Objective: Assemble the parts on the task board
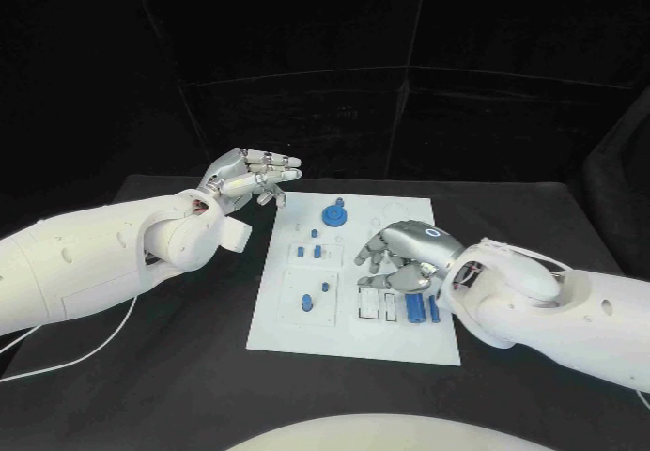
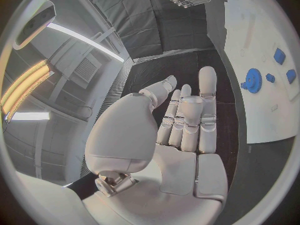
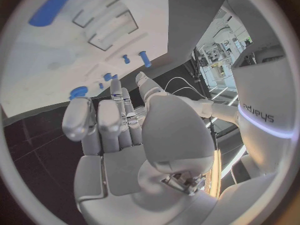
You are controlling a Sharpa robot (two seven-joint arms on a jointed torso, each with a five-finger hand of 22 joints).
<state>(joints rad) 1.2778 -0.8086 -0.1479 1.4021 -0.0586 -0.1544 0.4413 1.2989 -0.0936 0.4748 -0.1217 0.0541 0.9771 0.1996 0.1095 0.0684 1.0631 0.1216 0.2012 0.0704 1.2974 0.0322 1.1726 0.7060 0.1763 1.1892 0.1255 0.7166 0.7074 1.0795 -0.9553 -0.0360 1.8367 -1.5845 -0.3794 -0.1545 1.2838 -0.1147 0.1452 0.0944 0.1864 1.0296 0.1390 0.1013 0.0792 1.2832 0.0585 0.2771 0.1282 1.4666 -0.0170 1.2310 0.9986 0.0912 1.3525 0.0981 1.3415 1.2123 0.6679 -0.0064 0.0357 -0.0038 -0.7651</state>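
The task board (image 1: 355, 319) is a white rectangular plate lying flat on the black table (image 1: 162, 395), its long sides running away from the robot; its near right part carries a row of narrow rectangular slots (image 1: 370, 305), and a long blue bar (image 1: 411, 308) stands in that row, with a thinner blue piece (image 1: 434, 309) just beside it toward the board's right edge; on the near left a small blue peg (image 1: 306, 303) sits in a square outline.

The right hand (image 1: 404, 254) hovers over the board's right-middle, just beyond the slots; its fingers are bent downward and apart, and nothing is in them; the right wrist view shows the palm bare and the fingers (image 3: 107, 122) lying side by side; on the white forearm (image 3: 262, 105) in that view the word "sharpa" can be read, seen upside down.

Farther up the board's left side lie several small blue parts (image 1: 309, 250); beyond them, near the far edge, a round blue gear (image 1: 334, 217) rests flat, and the left wrist view shows its toothed rim (image 2: 253, 80).

The left hand (image 1: 252, 178) is raised off the board's far left corner, over the table; its fingers are loosely curled but apart, holding nothing.
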